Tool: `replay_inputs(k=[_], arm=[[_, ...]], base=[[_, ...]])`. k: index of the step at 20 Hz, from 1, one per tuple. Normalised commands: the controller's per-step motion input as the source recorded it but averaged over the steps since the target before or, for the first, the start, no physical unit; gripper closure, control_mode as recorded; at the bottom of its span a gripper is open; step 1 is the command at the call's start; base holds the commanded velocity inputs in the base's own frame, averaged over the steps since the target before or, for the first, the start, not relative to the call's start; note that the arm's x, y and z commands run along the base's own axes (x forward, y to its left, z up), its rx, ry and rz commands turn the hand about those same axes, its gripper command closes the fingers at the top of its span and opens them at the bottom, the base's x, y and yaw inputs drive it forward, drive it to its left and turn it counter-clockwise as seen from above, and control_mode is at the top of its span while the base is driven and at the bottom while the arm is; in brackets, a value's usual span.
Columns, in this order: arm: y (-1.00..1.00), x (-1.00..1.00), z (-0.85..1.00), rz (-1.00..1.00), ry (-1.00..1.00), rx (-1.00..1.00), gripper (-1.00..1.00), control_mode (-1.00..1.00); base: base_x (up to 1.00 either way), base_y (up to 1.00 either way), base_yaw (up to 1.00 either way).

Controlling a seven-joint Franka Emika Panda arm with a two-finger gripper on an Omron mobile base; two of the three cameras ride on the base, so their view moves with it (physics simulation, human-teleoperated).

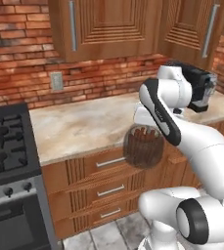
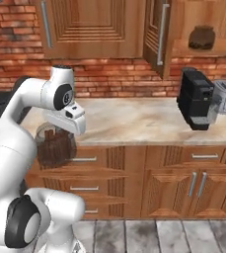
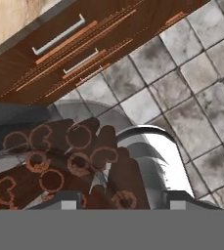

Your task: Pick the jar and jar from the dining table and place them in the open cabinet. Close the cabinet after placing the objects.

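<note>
The hand (image 2: 60, 136) is clenched around the jar with the upright brown sticks (image 2: 56, 146), and it holds this jar in the air in front of the wooden drawers (image 2: 85, 174), a little below the edge of the desk (image 2: 134, 121). In the hand view the round ends of the sticks show just above the two finger tips, with the grey floor tiles (image 3: 191, 93) far under them. Behind the jar lies the marbled desk, and on its right part stand a black coffee machine (image 2: 196, 99) and a grey toaster (image 2: 225, 96). Further up, the cabinet (image 2: 203, 29) hangs on the brick wall with its door (image 2: 156, 32) swung open, and a dark jar (image 2: 202, 37) already sits on the shelf inside. So I judge that the second jar is now being carried to the cabinet. The next move calls for lifting the jar high and to the right, past the open door, and setting it on the shelf beside the first one; after this the door must be closed.
</note>
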Motion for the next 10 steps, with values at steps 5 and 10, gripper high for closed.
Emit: replay_inputs(k=[5,10], arm=[[0.00,0.00,0.00,0.00,0.00,0.00,1.00,1.00],[0.00,0.00,0.00,0.00,0.00,0.00,1.00,1.00]], base=[[0.24,-0.87,0.32],[0.00,-0.79,0.04]])
